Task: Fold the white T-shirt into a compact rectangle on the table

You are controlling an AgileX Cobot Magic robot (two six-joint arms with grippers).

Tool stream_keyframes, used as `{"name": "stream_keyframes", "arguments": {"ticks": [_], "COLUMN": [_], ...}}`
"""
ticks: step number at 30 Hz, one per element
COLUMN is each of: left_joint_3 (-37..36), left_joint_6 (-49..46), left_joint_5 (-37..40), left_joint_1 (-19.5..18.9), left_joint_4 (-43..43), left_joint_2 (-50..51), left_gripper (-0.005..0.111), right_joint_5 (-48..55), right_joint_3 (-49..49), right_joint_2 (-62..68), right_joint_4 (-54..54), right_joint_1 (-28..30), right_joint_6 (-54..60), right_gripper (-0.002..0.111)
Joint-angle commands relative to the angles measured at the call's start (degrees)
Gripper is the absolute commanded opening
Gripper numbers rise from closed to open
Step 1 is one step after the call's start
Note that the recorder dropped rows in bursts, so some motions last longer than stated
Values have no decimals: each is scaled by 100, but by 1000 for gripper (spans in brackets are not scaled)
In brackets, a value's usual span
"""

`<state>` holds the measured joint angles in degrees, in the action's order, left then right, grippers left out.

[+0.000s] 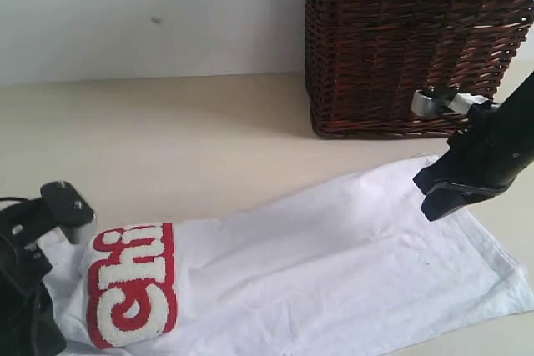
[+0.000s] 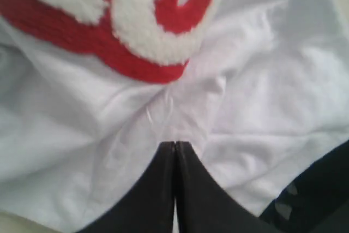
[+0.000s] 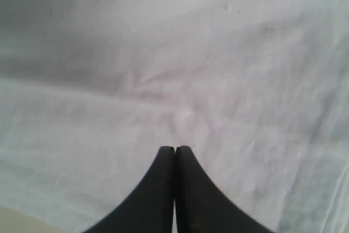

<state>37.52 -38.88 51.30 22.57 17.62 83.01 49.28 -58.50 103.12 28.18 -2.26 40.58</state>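
Observation:
The white T-shirt (image 1: 317, 264) lies on the table (image 1: 167, 139) as a long strip running from lower left to right. Its red band with fuzzy white letters (image 1: 133, 285) sits at the left end. My left gripper (image 2: 174, 143) is shut, its tips at wrinkled white cloth (image 2: 262, 96) just below the red lettering (image 2: 136, 58); no cloth shows between the jaws. In the exterior view both arms show, the left at the shirt's left end, the right over its right part. My right gripper (image 1: 430, 202) is shut and hangs over the shirt's right part, above smooth cloth (image 3: 191, 53), tips (image 3: 175, 148) together.
A dark brown wicker basket (image 1: 400, 39) stands at the back right, close behind the right arm. A pale wall runs behind the table. Bare table lies beyond the shirt at the left and middle.

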Motion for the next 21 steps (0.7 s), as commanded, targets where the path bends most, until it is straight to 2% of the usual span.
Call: {"name": "stream_keyframes", "arguments": {"ticks": [1,4,7,12,21], "left_joint_3": [110,109,133,613,1159], "left_joint_6": [-247,246,1155,2321,2628], "left_joint_5": [-462,-1188,-1744,-1686,-2767], "left_joint_1": [-341,-501,-685,-1054,-1545], "left_joint_4": [570,351,-348,-1378,-1415], "left_joint_2": [-394,-196,352,1218,2204], "left_gripper": [0,0,0,0,0], "right_joint_5": [-561,-1018,-1471,-2202,-2961], "right_joint_3": [35,35,35,35,-109], "right_joint_2": [-17,-17,-4,212,1212], "right_joint_4": [184,184,193,193,216], "right_joint_1": [25,25,25,25,25], "right_joint_6": [220,127,117,8,-25], "right_gripper": [0,0,0,0,0]}}
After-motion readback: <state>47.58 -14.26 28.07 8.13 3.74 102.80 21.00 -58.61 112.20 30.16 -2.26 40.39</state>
